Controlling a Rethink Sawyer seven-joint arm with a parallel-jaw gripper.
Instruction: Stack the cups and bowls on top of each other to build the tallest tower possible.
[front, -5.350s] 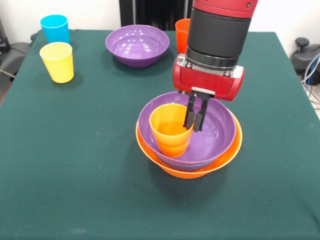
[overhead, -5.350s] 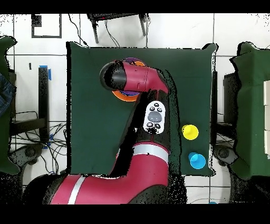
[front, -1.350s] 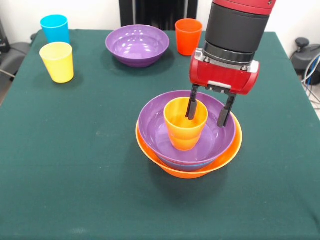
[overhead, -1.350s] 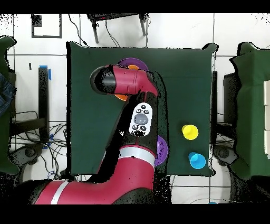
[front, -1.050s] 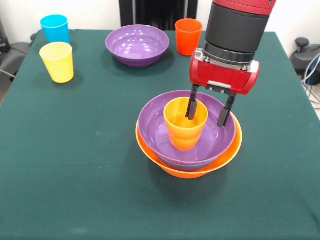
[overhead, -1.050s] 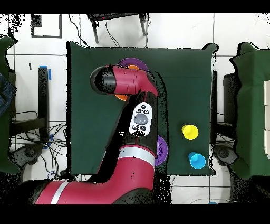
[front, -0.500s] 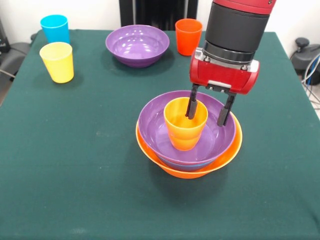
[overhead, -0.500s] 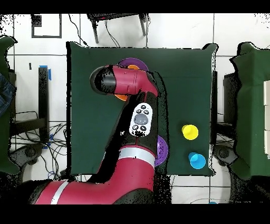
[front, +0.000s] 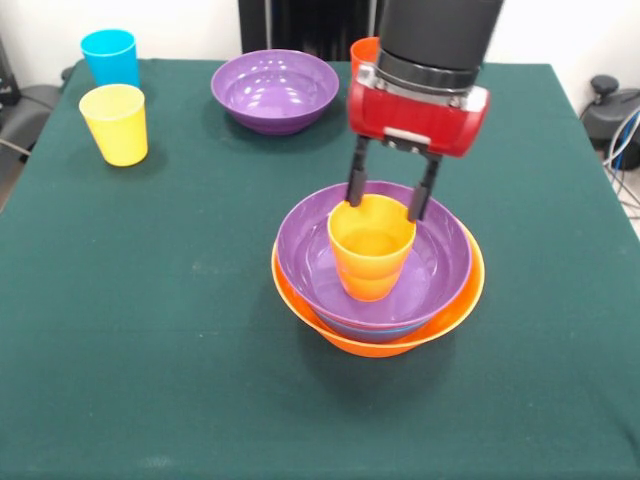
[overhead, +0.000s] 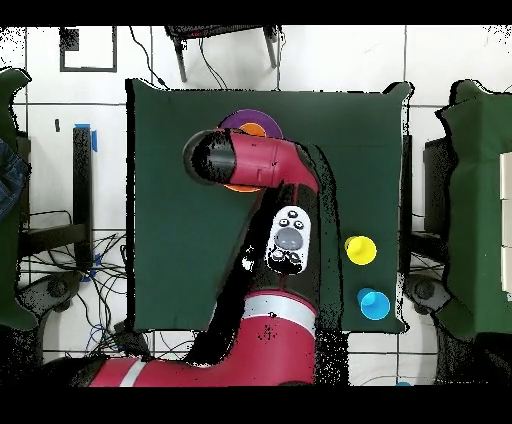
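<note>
The tower stands mid-table: a large orange bowl (front: 445, 312) holds a wide purple bowl (front: 440, 255), with a thin blue rim showing between them. An orange cup (front: 370, 255) stands upright inside the purple bowl. My gripper (front: 386, 203) is open, its two fingers spread just above the cup's far rim and holding nothing. A second purple bowl (front: 275, 90), a yellow cup (front: 115, 122) and a light blue cup (front: 110, 55) stand apart at the back. A red-orange cup (front: 362, 55) is half hidden behind the gripper. In the overhead view the arm covers most of the tower (overhead: 240, 123).
The yellow cup (overhead: 360, 250) and the light blue cup (overhead: 374, 303) sit near one table corner in the overhead view. The green tablecloth (front: 150, 330) covers the whole table. Cables and a black stand lie off the table's edge.
The gripper has risen and shifted toward the cup's far side; one finger was inside the cup, and both now hang above its rim. The cup has moved toward the middle of the purple bowl.
</note>
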